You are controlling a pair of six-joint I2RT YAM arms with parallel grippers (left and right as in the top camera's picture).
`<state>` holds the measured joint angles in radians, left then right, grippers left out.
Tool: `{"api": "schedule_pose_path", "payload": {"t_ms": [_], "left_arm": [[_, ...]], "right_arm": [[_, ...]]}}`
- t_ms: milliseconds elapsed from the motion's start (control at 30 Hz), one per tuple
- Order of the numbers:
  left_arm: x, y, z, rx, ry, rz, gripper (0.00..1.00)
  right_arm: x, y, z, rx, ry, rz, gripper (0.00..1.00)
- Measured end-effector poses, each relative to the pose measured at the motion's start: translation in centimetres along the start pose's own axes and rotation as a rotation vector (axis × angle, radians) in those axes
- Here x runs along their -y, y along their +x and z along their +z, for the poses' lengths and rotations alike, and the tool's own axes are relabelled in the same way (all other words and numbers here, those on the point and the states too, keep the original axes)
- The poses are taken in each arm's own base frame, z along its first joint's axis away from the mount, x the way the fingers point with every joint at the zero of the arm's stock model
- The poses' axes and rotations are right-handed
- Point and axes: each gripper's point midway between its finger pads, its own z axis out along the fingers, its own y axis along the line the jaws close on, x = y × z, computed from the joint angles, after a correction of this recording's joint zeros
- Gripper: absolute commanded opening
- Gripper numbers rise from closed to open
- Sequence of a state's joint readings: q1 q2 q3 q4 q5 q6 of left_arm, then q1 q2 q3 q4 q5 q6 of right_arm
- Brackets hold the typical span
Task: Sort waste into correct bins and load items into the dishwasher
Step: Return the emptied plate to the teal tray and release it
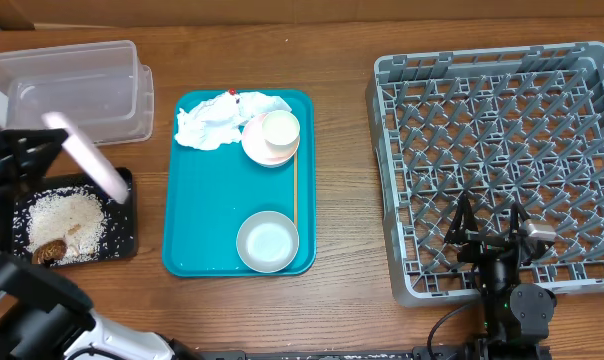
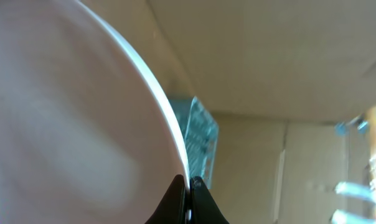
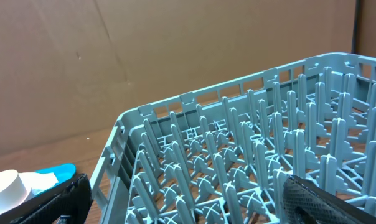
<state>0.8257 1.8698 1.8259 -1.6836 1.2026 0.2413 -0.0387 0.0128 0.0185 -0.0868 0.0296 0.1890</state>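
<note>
Clamped edge-on between the left fingers [image 2: 189,188], a pale pink plate [image 2: 70,112] fills most of the left wrist view. From overhead it shows as a tilted streak held above the black tray [image 1: 123,242] at the near left of the desk [image 1: 342,200]. White rice crumbs [image 1: 67,218] are heaped in that black tray, with a brown lump [image 1: 50,250] at its near corner.

At the near right, the right fingers [image 1: 489,222] are spread apart and hold nothing. They hang over the near part of the grey dish rack [image 1: 502,130]. The rack's pegs are bare.

Between the two arms lies a teal tray [image 1: 207,210]. A pale blue-white bowl [image 1: 267,241] sits at its near end. A thin wooden stick [image 1: 295,190] lies along the right rim, past the bowl. Farther up the teal tray, a small white cup [image 1: 280,130] sits in a pink dish [image 1: 265,152]. A crumpled white napkin [image 1: 215,122] touches the dish on its left. A small red-and-white wrapper [image 1: 233,94] peeks out at the napkin's far edge.

Farthest on the left, a clear tub [image 1: 67,95] sits beyond the black tray, with nothing visible inside it.
</note>
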Motion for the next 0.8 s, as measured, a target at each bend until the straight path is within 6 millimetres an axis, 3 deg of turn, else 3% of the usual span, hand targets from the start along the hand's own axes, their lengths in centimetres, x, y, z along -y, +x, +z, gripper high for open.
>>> {"api": "schedule_pose_path", "payload": {"t_ms": [100, 200, 300, 367, 533, 667, 800], "left_arm": [[1.5, 2.4, 3.1, -0.108, -0.044, 0.075, 0.04], [3.7, 7.1, 7.4, -0.28, -0.122, 0.208, 0.04], [3.9, 11.2, 10.5, -0.425, -0.246, 0.306, 0.04], [3.2, 12.9, 12.4, -0.487, -0.358, 0.368, 0.04], [0.4, 14.9, 16.7, -0.503, -0.65, 0.473, 0.04], [-1.2, 16.6, 20.3, -0.478, -0.734, 0.547, 0.04], [-3.4, 18.8, 22.8, -0.475, -0.792, 0.572, 0.04]], "right_arm": [[0.0, 0.0, 0.0, 0.0, 0.0, 0.0, 1.0], [0.0, 0.0, 0.0, 0.0, 0.0, 0.0, 1.0], [0.0, 0.0, 0.0, 0.0, 0.0, 0.001, 1.0], [0.0, 0.0, 0.0, -0.001, 0.001, 0.0, 1.0], [0.0, 0.0, 0.0, 0.0, 0.0, 0.001, 1.0], [0.0, 0.0, 0.0, -0.001, 0.001, 0.0, 1.0], [0.0, 0.0, 0.0, 0.0, 0.0, 0.001, 1.0]]}}
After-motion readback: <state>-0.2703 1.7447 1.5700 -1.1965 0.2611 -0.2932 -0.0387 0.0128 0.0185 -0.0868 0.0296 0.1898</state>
